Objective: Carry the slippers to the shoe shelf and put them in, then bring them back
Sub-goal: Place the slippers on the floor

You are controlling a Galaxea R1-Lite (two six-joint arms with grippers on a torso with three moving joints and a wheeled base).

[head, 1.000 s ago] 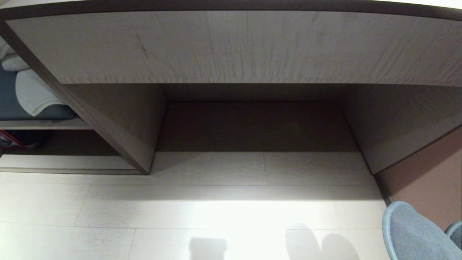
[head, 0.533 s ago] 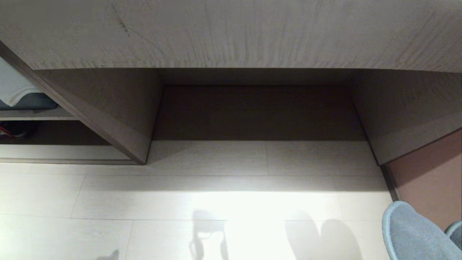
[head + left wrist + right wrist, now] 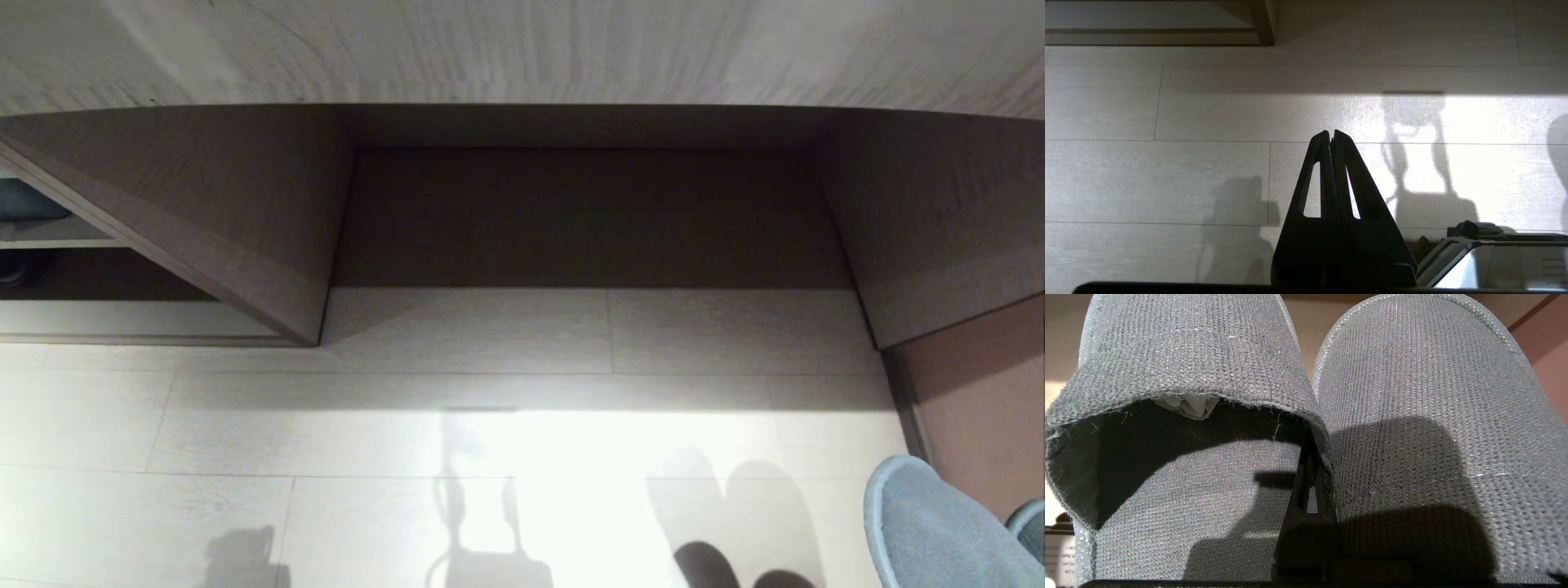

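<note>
Head view shows the slippers [image 3: 931, 531] at the lower right above pale floor [image 3: 490, 441], left wrist view shows the left gripper [image 3: 1331, 136] pressed closed, empty, and right wrist view shows the right gripper [image 3: 1312, 465] clamping both slippers' [image 3: 1412, 416] adjoining edges

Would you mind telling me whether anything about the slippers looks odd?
Crumpled white paper is stuffed into the toe of one of the slippers clamped together in the right gripper; otherwise nothing stands out.
</note>
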